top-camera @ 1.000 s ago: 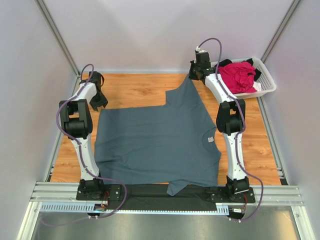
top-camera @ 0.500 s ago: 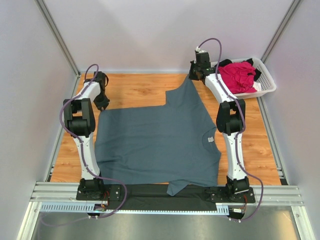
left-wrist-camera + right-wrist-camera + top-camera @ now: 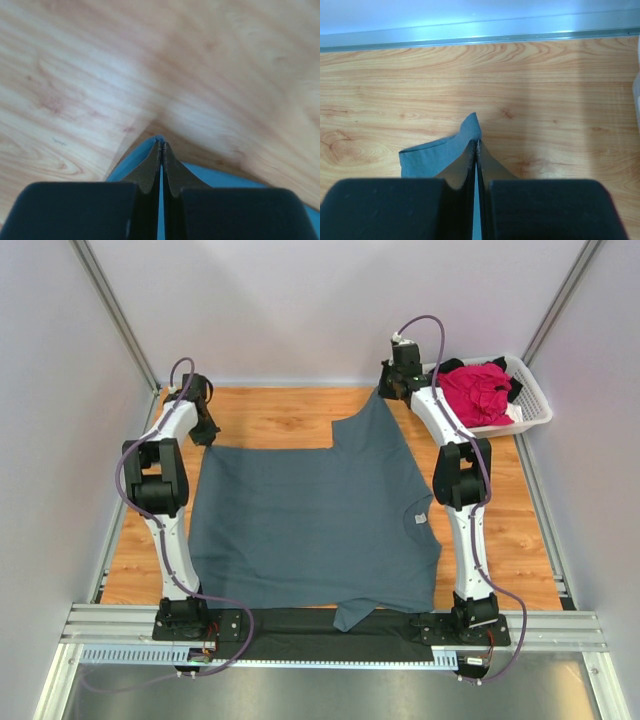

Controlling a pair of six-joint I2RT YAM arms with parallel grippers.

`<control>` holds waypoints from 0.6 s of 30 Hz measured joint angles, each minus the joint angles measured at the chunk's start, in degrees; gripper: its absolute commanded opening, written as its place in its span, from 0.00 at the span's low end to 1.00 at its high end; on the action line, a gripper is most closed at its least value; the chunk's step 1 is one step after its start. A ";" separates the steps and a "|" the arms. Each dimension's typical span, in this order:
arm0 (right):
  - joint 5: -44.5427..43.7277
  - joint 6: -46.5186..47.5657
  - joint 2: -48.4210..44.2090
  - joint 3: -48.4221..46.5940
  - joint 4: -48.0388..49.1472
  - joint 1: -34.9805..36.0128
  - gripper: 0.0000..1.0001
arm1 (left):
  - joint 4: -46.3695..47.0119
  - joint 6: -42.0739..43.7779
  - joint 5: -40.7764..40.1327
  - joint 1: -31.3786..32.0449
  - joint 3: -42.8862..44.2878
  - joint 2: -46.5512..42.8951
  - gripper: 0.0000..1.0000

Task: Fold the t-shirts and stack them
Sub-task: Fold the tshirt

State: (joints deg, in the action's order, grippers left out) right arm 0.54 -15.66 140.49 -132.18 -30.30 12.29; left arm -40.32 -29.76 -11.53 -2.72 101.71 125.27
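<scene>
A large slate blue-grey t-shirt (image 3: 315, 520) lies spread on the wooden table (image 3: 270, 415), its neck label toward the right. My left gripper (image 3: 204, 432) is shut on the shirt's far-left corner; blue cloth (image 3: 131, 159) shows pinched between its tips (image 3: 160, 143). My right gripper (image 3: 388, 392) is shut on the far-right sleeve tip, and the cloth (image 3: 437, 152) pokes out past its tips (image 3: 476, 143). A magenta-pink t-shirt (image 3: 475, 390) and a black one (image 3: 497, 365) lie bundled in the basket.
The white slatted basket (image 3: 535, 405) stands at the back right corner. Grey walls close in the table on three sides, with a metal rail (image 3: 480, 37) along the far edge. A black mat (image 3: 330, 625) lies at the near edge between the arm bases.
My left gripper moved toward the far-left corner of the shirt and closed on it, drawing that corner outward and flattening the top edge. The right arm stayed still.
</scene>
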 measured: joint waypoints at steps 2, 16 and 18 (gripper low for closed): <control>0.04 -0.15 0.00 -0.31 0.68 -0.20 0.00 | 2.23 1.27 1.16 -0.02 0.42 -1.18 0.00; 2.64 0.76 -4.81 -2.75 7.52 -2.43 0.00 | 15.93 9.57 8.04 -0.11 3.91 -8.81 0.00; 3.72 1.14 -6.99 -2.45 8.59 -2.54 0.00 | 16.24 10.32 8.79 -0.11 3.91 -10.16 0.00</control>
State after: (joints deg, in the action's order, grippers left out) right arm 4.25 -14.52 133.49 -134.63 -21.71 9.76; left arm -24.08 -19.44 -2.74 -2.83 105.62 115.11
